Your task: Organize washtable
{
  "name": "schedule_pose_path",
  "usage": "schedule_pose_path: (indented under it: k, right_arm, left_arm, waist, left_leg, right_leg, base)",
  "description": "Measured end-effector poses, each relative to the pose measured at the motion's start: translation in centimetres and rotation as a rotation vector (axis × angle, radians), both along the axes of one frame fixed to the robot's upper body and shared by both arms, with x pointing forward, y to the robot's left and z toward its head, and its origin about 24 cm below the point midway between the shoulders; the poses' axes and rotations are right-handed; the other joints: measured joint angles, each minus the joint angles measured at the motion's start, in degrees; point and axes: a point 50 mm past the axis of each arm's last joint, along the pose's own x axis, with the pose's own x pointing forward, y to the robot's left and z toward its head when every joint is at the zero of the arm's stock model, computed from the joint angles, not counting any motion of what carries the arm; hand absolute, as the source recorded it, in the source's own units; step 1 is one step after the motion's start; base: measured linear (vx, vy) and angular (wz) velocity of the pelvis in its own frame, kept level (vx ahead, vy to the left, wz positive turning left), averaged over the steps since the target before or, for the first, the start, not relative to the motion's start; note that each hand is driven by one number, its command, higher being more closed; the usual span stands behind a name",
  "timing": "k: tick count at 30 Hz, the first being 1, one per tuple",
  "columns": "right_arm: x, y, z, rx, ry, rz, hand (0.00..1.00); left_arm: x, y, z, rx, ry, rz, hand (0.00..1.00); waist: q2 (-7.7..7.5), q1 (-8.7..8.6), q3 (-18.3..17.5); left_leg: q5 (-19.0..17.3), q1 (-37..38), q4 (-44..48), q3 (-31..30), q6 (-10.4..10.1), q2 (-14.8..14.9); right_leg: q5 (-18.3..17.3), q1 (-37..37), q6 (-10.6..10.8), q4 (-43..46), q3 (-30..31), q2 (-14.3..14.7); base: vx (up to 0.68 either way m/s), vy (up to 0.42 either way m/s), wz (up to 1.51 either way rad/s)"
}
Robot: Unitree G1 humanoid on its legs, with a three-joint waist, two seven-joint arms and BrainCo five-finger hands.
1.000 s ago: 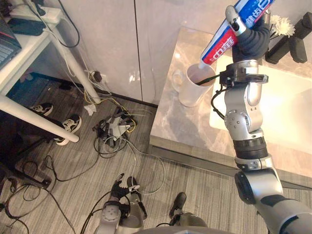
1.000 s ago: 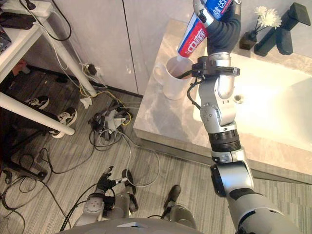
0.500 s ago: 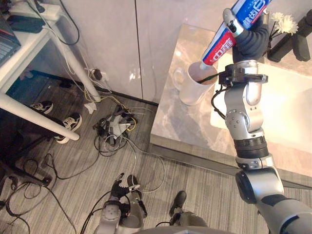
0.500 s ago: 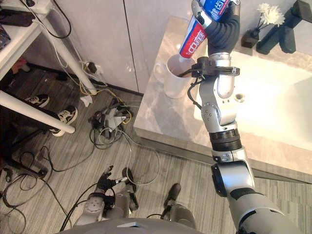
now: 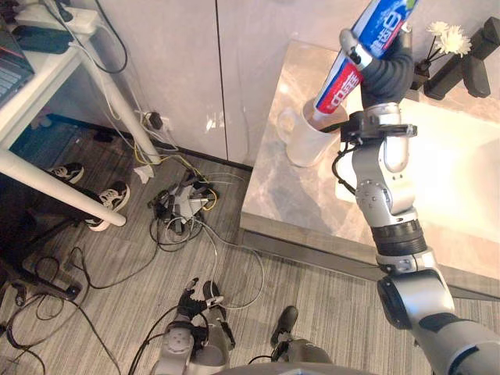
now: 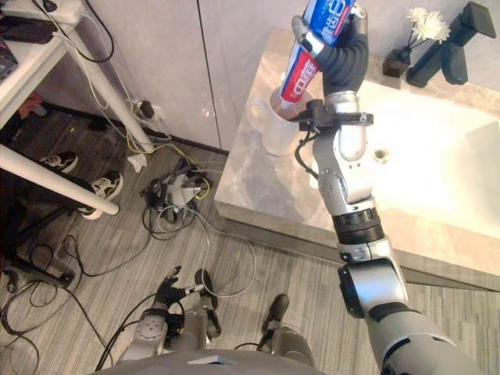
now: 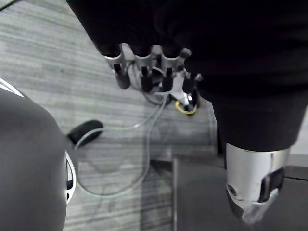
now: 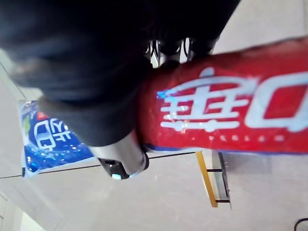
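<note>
At the upper right of the head view, the robot's right hand point(image 5: 384, 70) pinches a red-and-blue plastic toothpaste tube point(image 5: 336, 81) between curled fingers and thumb. It holds the tube tilted, cap end down, at the mouth of a white ceramic mug point(image 5: 299, 147). The mug stands near the corner of the grey marble-patterned countertop point(image 5: 285, 199), just beside the white sink basin point(image 5: 461, 168). The cap end appears to sit just inside the rim (how deep cannot be told). The left hand point(image 5: 190, 300) hangs idle at the bottom of the frame above the striped grey floor, fingers relaxed and apart, holding nothing.

The step in hand looks like standing the tube in the mug. To do it well, the hand would best bring the tube closer to upright and centre it over the opening before letting go, so the long upper end neither levers the mug over nor knocks its rim. Releasing only once the cap rests on the bottom should keep the tube from dropping. The tube carries large white lettering on its red band and more print on the blue end; the characters are not read off here.
</note>
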Motion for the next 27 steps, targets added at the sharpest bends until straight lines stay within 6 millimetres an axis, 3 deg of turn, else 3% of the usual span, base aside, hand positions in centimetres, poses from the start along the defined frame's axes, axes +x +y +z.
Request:
schedule_pose_path:
  k: [2, 10, 11, 27]
  right_arm:
    - [0.2, -0.01, -1.28, -0.007, 0.053, 0.003, 1.0]
    - [0.2, 0.1, -1.59, -0.016, 0.06, 0.009, 1.0]
    - [0.2, 0.13, -1.6, -0.017, 0.061, 0.01, 0.0]
    - [0.15, 0.35, -1.6, -0.027, 0.057, 0.021, 0.0]
  left_arm:
    - [0.02, 0.0, 0.01, 0.0, -0.001, 0.0, 0.0]
    - [0.03, 0.01, 0.02, 0.0, -0.001, -0.001, 0.0]
    - [0.03, 0.01, 0.02, 0.0, -0.001, -0.001, 0.0]
    - [0.15, 0.2, 0.17, 0.004, -0.008, 0.001, 0.0]
  waist:
    - [-0.04, 0.06, 0.0]
    - [-0.1, 0.02, 0.1]
    - [-0.11, 0.02, 0.1]
    - [-0.69, -0.04, 0.4]
  left_leg:
    - [0.0, -0.1, 0.0, 0.0, 0.0, 0.0]
    - [0.0, -0.1, 0.0, 0.0, 0.0, 0.0]
    - [0.0, -0.1, 0.0, 0.0, 0.0, 0.0]
    - [0.0, 0.0, 0.0, -0.1, 0.0, 0.0]
  right_leg:
    - [0.0, -0.1, 0.0, 0.0, 0.0, 0.0]
    - [0.0, -0.1, 0.0, -0.1, 0.0, 0.0]
    - [0.0, -0.1, 0.0, -0.1, 0.0, 0.0]
    - [0.0, -0.1, 0.0, 0.3, 0.0, 0.0]
  base:
    - [0.0, 0.0, 0.0]
    - [0.0, 0.0, 0.0]
    - [0.0, 0.0, 0.0]
    - [0.0, 0.0, 0.0]
